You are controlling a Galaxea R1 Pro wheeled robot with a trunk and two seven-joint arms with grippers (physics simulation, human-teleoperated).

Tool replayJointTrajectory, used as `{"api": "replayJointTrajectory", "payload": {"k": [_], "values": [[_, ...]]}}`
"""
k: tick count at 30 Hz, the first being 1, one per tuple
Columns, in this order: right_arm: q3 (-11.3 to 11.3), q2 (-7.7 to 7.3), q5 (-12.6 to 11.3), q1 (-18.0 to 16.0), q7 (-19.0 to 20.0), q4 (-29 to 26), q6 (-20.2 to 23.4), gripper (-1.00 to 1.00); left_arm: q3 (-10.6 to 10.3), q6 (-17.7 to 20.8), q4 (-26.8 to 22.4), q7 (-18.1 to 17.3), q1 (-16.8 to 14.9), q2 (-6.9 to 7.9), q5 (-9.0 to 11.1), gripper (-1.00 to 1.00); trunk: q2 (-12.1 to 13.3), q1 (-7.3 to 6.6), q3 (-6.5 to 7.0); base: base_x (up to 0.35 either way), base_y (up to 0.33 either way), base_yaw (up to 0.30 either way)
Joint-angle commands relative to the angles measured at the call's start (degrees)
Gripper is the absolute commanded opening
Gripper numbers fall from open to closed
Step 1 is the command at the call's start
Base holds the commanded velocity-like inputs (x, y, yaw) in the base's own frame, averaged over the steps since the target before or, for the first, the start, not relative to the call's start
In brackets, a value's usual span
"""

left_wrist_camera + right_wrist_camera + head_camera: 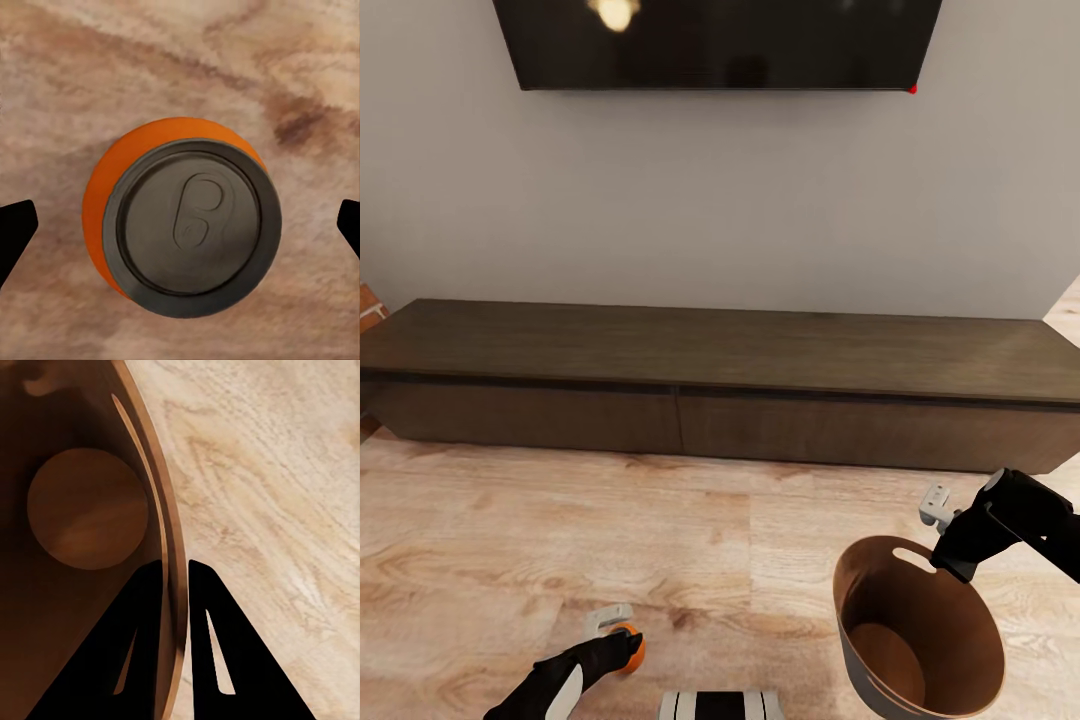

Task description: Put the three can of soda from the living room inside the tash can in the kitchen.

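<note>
An orange can of soda (630, 648) with a grey top stands upright on the wood plank floor, seen from straight above in the left wrist view (184, 225). My left gripper (616, 632) hangs over it, open, its fingertips (16, 229) wide on either side and not touching the can. My right gripper (943, 530) is shut on the rim of the tash can (855, 660), one finger inside and one outside the wall (75, 427). The bin is pale grey outside, orange-brown inside, and holds nothing. The other two cans are out of view.
A long, low dark wood TV console (720, 390) runs along the grey wall ahead, with a wall TV (715, 40) above it. A strip of red brick (370, 300) shows at the far left. Open plank floor lies between me and the console.
</note>
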Motion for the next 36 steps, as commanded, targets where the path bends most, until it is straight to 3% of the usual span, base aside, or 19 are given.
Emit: {"api": "replayJointTrajectory", "payload": {"k": [1,7,13,25,31,36], "values": [[0.01,0.0,-0.97,-0.02,0.28,-0.01,0.54,-1.0,-0.01,-0.01,-0.01,0.0,0.0,0.0,0.0,1.0,0.0,0.0,0.0,0.0,0.0,0.0],[0.08,0.0,-0.97,-0.02,0.28,-0.01,0.54,-1.0,-0.01,-0.37,-0.05,0.0,-0.01,0.02,0.0,1.0,0.0,0.0,0.0,0.0,0.0,0.0],[0.1,0.0,-0.97,-0.02,0.28,-0.01,0.54,-1.0,-0.03,-1.18,-0.03,0.0,-0.03,0.03,0.0,1.0,-0.08,0.15,-1.33,0.0,0.0,0.0],[0.95,0.0,-0.97,-0.02,0.28,-0.01,0.54,-1.0,-0.04,-1.66,-0.35,0.0,-0.05,0.04,0.0,1.0,-0.08,0.15,-1.33,0.0,0.0,0.0],[1.05,0.0,-0.97,0.0,0.28,-0.01,0.54,-1.0,-0.03,-1.7,-0.45,0.0,-0.45,0.04,0.0,1.0,-0.16,0.31,-2.66,0.0,0.0,0.0],[1.06,0.0,-0.97,0.04,0.28,-0.01,0.54,-1.0,-0.05,-1.7,-0.46,0.01,-0.78,0.04,0.0,1.0,-0.16,0.31,-2.66,0.0,0.0,0.0]]}}
